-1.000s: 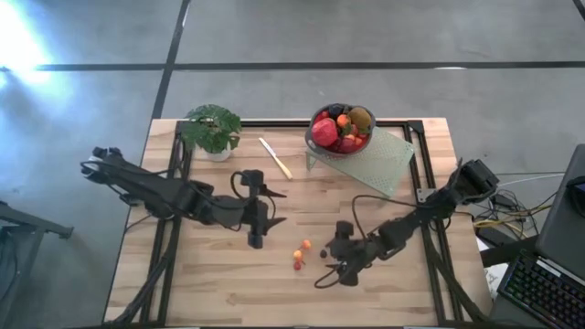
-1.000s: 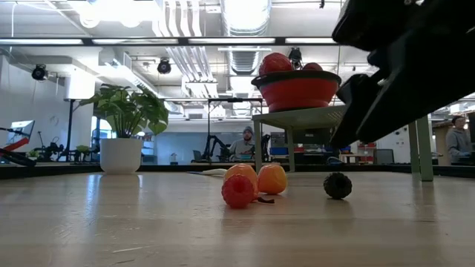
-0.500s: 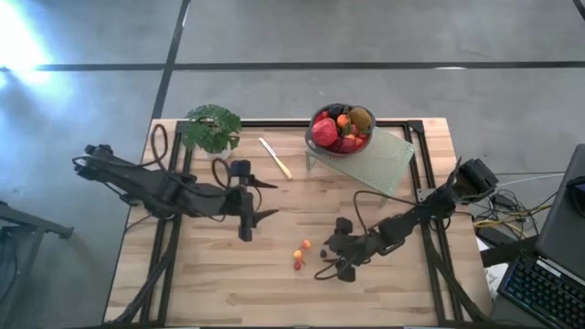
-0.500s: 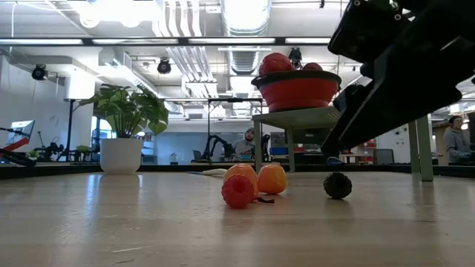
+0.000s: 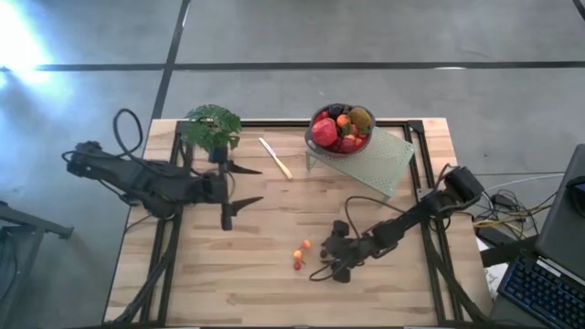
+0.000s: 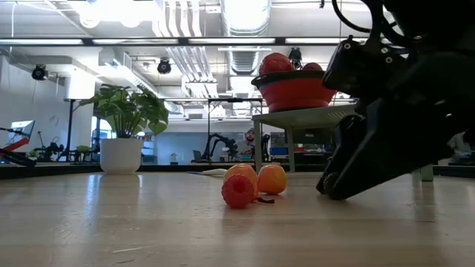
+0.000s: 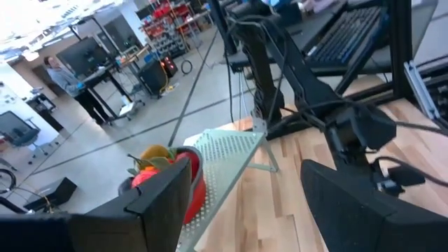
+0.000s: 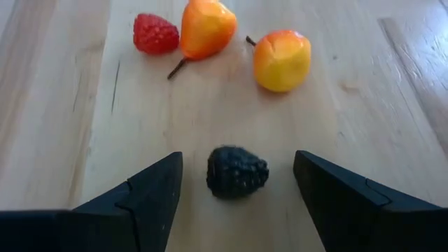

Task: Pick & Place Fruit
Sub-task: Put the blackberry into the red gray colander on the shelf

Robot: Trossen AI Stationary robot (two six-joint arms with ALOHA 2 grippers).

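Fruit is what I'm sorting, and going left to right: my left gripper [image 5: 239, 185] hangs near the potted plant [image 5: 211, 127], fingers spread and empty, waiting. Mid-table sit three small pieces close together, a red raspberry [image 8: 155, 33] and two orange fruits [image 8: 282, 59], each with a thin stalk. Just right of them lies a blackberry [image 8: 237, 171], dark and knobbly, resting on the bare wood between the parted fingers of my right gripper [image 5: 326, 267], which is low at the board. Neither finger touches it. I judge the step is the grasp: I should ease forward until the blackberry sits centred, then close gently, since it's small and could roll. Farther back, the red bowl [image 5: 313, 137] on its mesh stand [image 5: 377, 163] holds apples and other pieces.
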